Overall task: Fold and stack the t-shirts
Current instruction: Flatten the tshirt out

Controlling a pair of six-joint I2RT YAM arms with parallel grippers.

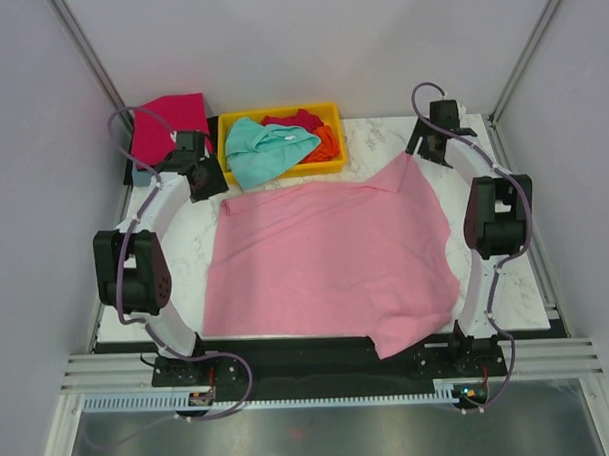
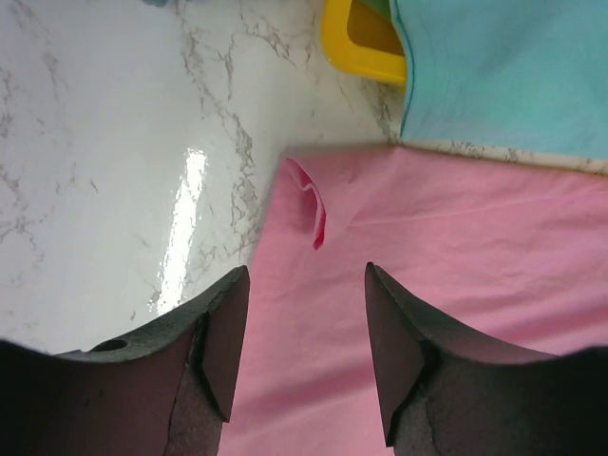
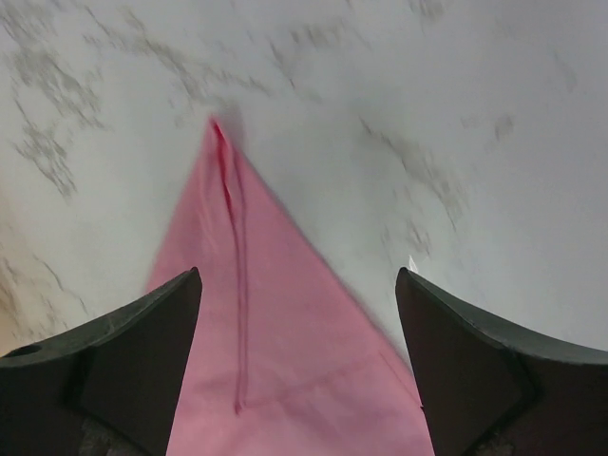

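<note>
Well, the light pink t-shirt (image 1: 331,257) lies spread across the table (image 1: 511,281), its near right corner rumpled past the marble's edge; smoothing that first should give a cleaner fold. Farther off, the left gripper (image 2: 306,275) and right gripper (image 3: 299,285) hover unclenched, holding nothing, over its far corners. Beyond, a teal t-shirt (image 1: 262,149) spills from the yellow tray (image 1: 280,113), just beside the pink cloth, and could snag.

Left gripper (image 2: 306,285) fingers (image 2: 223,332) apart above pink t-shirt (image 2: 456,247) corner; teal t-shirt (image 2: 503,76) overhanging yellow tray (image 2: 356,47).
</note>
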